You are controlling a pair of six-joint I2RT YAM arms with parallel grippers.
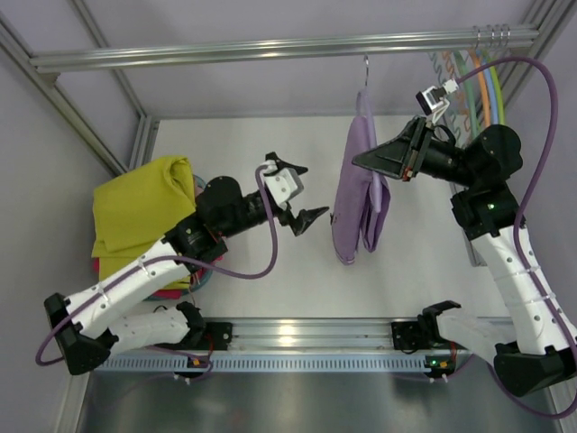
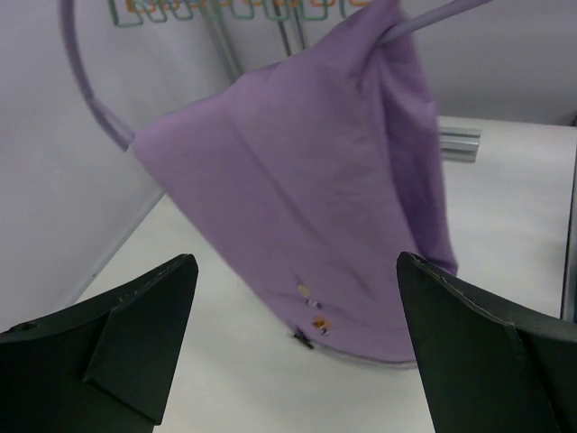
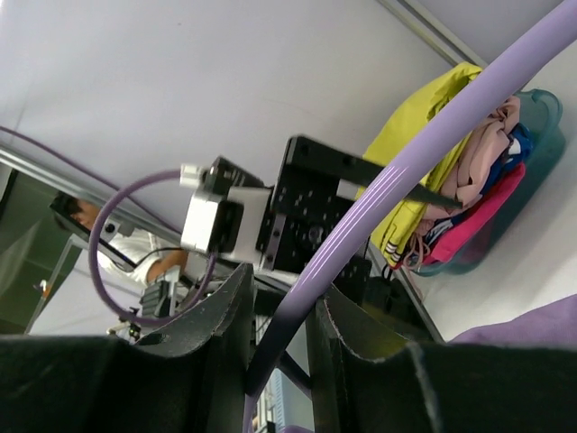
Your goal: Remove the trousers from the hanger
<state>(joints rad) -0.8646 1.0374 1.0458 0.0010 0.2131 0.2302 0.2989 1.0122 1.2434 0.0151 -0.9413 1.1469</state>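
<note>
The lilac-purple trousers (image 1: 359, 185) hang folded over a purple hanger (image 1: 365, 72) on the top rail. My right gripper (image 1: 361, 161) is shut on the hanger's purple bar (image 3: 406, 167), which runs between its fingers (image 3: 279, 298); a corner of lilac cloth (image 3: 532, 325) shows below. My left gripper (image 1: 305, 191) is open and empty, just left of the trousers' lower half. In the left wrist view the lilac trousers (image 2: 306, 189) fill the space ahead of the open jaws (image 2: 297, 271). The yellow trousers (image 1: 140, 212) lie on top of a pile at the left, also seen in the right wrist view (image 3: 419, 117).
A teal basket (image 3: 541, 108) at the left holds the pile, with a dusty-pink garment (image 3: 482, 153) and red-magenta cloth (image 3: 478, 212) under the yellow pair. Several coloured empty hangers (image 1: 473, 81) hang at the rail's right end (image 1: 270, 47).
</note>
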